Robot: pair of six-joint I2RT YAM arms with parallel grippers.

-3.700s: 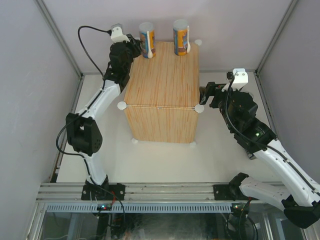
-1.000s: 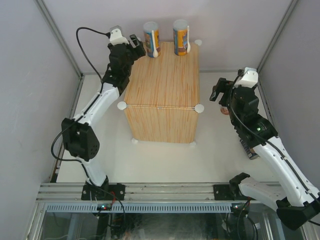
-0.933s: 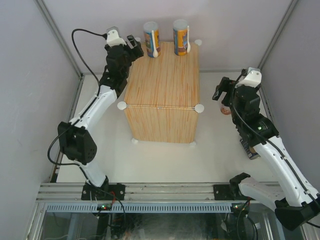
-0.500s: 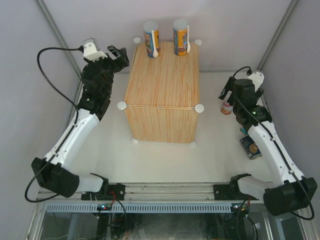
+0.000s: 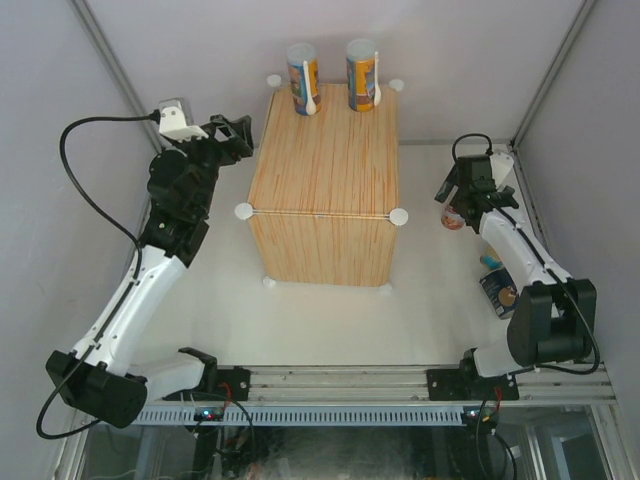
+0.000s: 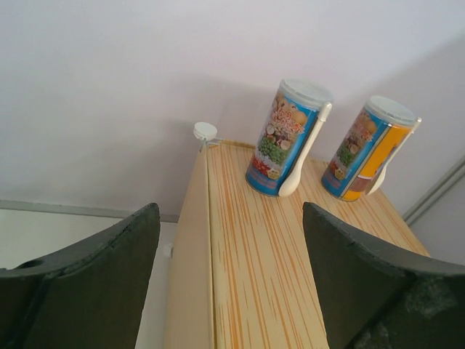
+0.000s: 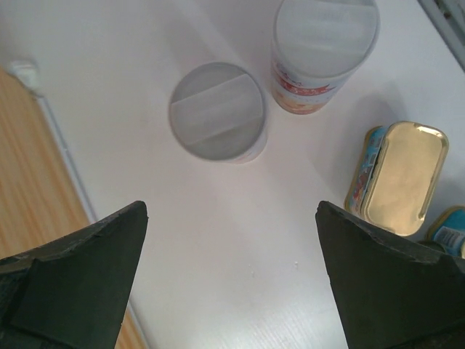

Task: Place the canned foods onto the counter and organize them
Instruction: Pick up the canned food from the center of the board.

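Note:
Two tall blue-orange cylinders with white spoons (image 5: 302, 78) (image 5: 361, 75) stand upright at the back of the wood-grain counter (image 5: 325, 160); the left wrist view shows them (image 6: 288, 138) (image 6: 368, 149) on the counter top (image 6: 265, 247). My left gripper (image 5: 236, 137) (image 6: 231, 283) hangs open and empty by the counter's left rear edge. My right gripper (image 5: 452, 188) (image 7: 231, 276) is open above the white floor, right of the counter. Ahead of it stand a grey-lidded can (image 7: 216, 110) and a short white-red can (image 7: 325, 51) (image 5: 453, 216). A flat gold-blue tin (image 7: 403, 178) lies to the right.
A dark can (image 5: 498, 296) lies on the floor near the right arm's elbow, with a blue tin (image 5: 490, 262) just behind it. The edge of another blue tin (image 7: 447, 229) shows at the right border. White knobs (image 5: 398, 216) (image 6: 205, 131) mark the counter's corners. Grey walls enclose the cell.
The left arm has pulled back left from the left cylinder, which stays on the counter. The right arm has swung down to the right over the short cans, its jaws widening.

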